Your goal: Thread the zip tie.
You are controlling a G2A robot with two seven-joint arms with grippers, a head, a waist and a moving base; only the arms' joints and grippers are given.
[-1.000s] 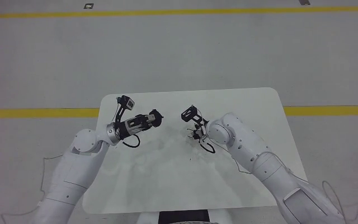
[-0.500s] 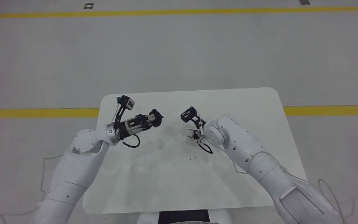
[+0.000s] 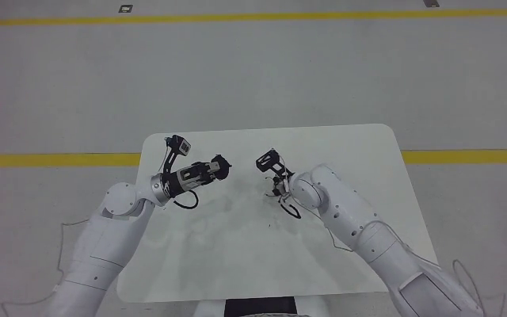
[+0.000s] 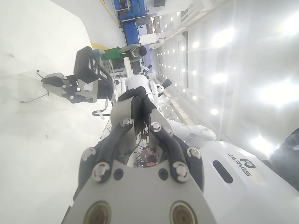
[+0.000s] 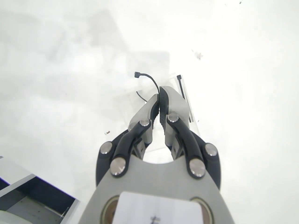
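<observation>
Where the top view looks down on the white table (image 3: 372, 166), the left gripper (image 3: 222, 166) hangs over its left half. The right gripper (image 3: 276, 189) sits low near the middle, well apart from it. From the left wrist view, the left gripper's black pads (image 4: 136, 108) are pressed together at the tips; I cannot tell whether anything lies between them. Farther off, the right gripper is down beside a clear plastic plate (image 4: 23, 80). From the right wrist view, the right gripper's fingertips pinch a black zip tie (image 5: 151, 78), whose head end curves out past them above the table. A second zip tie (image 5: 180, 86) lies on the clear plate, just beside.
</observation>
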